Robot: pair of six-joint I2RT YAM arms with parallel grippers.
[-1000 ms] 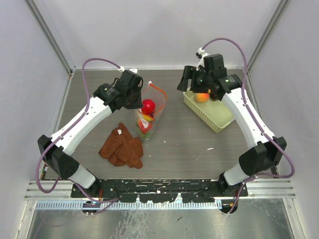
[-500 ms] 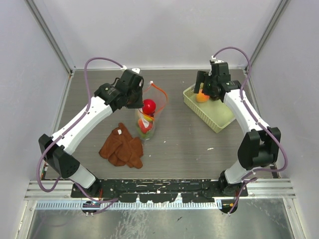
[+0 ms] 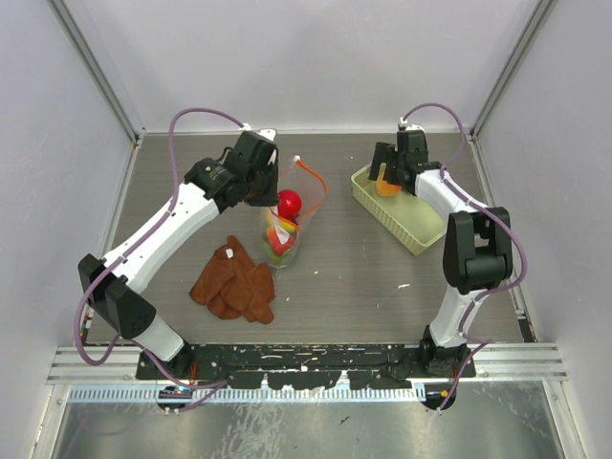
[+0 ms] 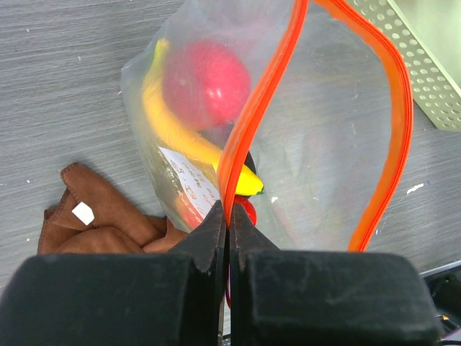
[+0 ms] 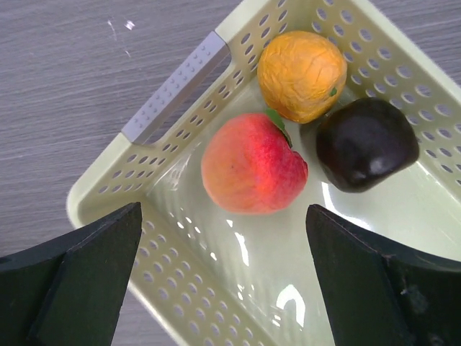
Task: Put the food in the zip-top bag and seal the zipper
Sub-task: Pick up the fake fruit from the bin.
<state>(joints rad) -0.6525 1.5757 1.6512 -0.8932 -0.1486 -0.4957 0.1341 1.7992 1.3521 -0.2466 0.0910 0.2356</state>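
My left gripper is shut on the orange-red zipper of the clear zip-top bag and holds its mouth open above the table. In the bag lie a red apple and a yellow banana. In the top view the bag hangs by the left gripper. My right gripper is open above the pale green basket, over a peach, an orange-yellow piece and a dark purple piece. The right gripper shows over the basket in the top view.
A rust-brown cloth lies on the table front left of the bag; it also shows in the left wrist view. The basket stands at the back right near the wall. Frame posts run along the back corners.
My right arm has swung back and folded over the basket's far end, gripper now above the fruit. My left gripper has shifted slightly right, still holding the bag.
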